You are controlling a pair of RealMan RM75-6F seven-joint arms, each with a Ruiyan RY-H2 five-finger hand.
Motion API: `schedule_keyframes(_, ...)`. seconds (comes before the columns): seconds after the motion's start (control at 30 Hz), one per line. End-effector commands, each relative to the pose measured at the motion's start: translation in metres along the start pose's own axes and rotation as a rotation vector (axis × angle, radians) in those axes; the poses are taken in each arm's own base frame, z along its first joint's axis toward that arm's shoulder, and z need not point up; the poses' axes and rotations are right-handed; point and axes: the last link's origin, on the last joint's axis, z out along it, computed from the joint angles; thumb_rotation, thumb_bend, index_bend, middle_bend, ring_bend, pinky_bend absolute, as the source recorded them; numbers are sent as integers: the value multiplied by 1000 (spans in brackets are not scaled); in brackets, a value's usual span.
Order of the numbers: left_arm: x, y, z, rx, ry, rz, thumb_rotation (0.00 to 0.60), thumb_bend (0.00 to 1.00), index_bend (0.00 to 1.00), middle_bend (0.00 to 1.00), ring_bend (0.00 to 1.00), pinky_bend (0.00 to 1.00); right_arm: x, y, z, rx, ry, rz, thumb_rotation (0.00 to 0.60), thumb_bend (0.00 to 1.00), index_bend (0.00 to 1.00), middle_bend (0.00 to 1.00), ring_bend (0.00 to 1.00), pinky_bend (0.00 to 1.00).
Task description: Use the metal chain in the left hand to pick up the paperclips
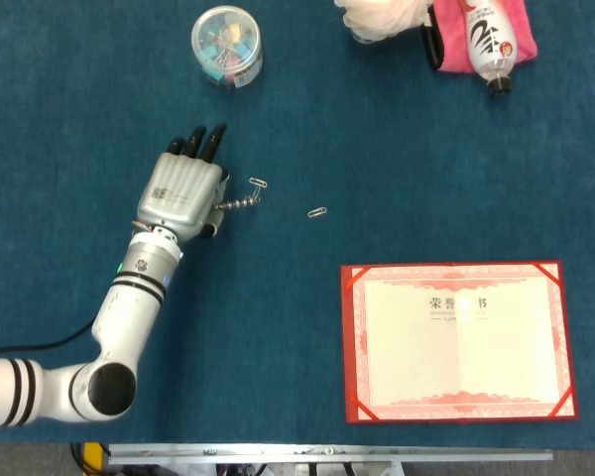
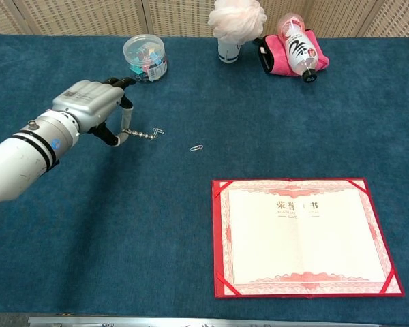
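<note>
left hand (image 2: pixel 88 109) left of loose paperclip (image 2: pixel 198 147), certificate (image 2: pixel 305 237) right, jar (image 2: pixel 145 58) behind

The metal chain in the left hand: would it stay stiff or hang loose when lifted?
Probably fairly stiff: the chain juts sideways from the left hand without drooping. It looks light, and likely magnetic, since a paperclip sits at its tip.

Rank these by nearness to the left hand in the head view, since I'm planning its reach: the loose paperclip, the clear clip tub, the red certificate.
From the left hand:
1. Loose paperclip, to its right.
2. Clear clip tub, above it.
3. Red certificate, lower right.
</note>
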Motion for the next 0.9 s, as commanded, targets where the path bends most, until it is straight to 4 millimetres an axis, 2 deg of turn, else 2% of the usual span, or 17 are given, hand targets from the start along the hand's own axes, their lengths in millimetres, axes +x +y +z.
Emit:
schedule_keyframes(0.03, 0, 0, 7, 9, -10, 10, 600, 357, 551, 11, 0, 144, 0, 0, 0, -1, 0, 0, 600, 0, 48, 58, 0, 250)
schedule_keyframes(0.43, 4, -1, 27, 46, -24, -19, 600, 358, 551, 11, 0, 144, -1, 1, 1, -1, -6, 0, 600, 0, 48, 58, 0, 250)
schedule_keyframes(0.9, 1, 0, 34, 59, -36, -7, 600, 358, 551, 11, 0, 152, -1, 0, 1, 1, -9, 1, 600, 0, 48, 58, 0, 250)
